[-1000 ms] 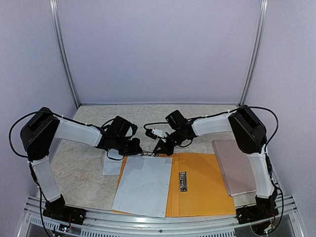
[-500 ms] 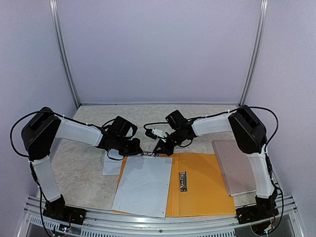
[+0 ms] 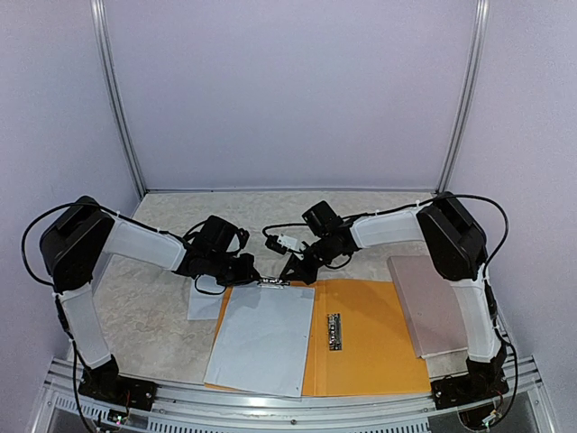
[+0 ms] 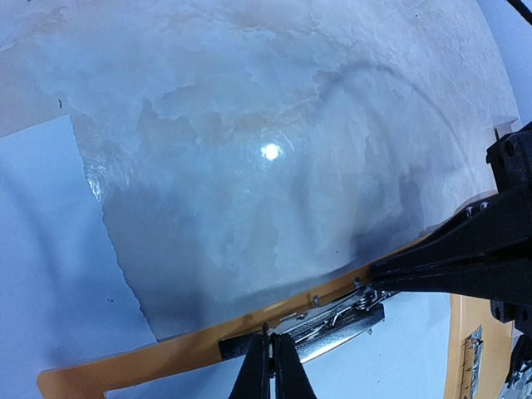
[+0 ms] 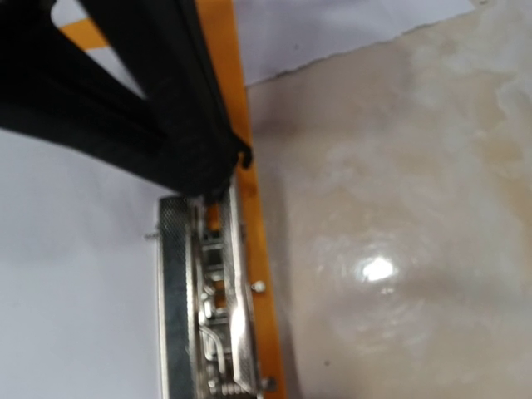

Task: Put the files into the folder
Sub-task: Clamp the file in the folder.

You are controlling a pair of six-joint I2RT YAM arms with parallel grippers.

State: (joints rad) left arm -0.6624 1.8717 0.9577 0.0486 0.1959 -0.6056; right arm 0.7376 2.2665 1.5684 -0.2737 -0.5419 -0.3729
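Note:
The orange-yellow folder [image 3: 365, 338] lies open at the near middle of the table. A white sheet [image 3: 263, 338] covers its left half, with its top under a metal clip [image 3: 272, 282]. My left gripper [image 3: 255, 273] is shut, its tips at the clip's left end. In the left wrist view the left gripper [image 4: 272, 342] touches the clip [image 4: 349, 326] by the folder's orange edge [image 4: 150, 362]. My right gripper [image 3: 290, 273] is shut, its tips on the clip's right end. In the right wrist view the right gripper [image 5: 224, 189] meets the clip [image 5: 204, 299].
A second loose white sheet [image 3: 204, 302] lies left of the folder. A small metal fastener [image 3: 334, 331] sits at the folder's middle. A pinkish-brown board [image 3: 431, 307] lies to the right, under my right arm. Purple walls close in on three sides.
My left gripper has stayed at the clip. The folder, sheets and right arm have not visibly moved.

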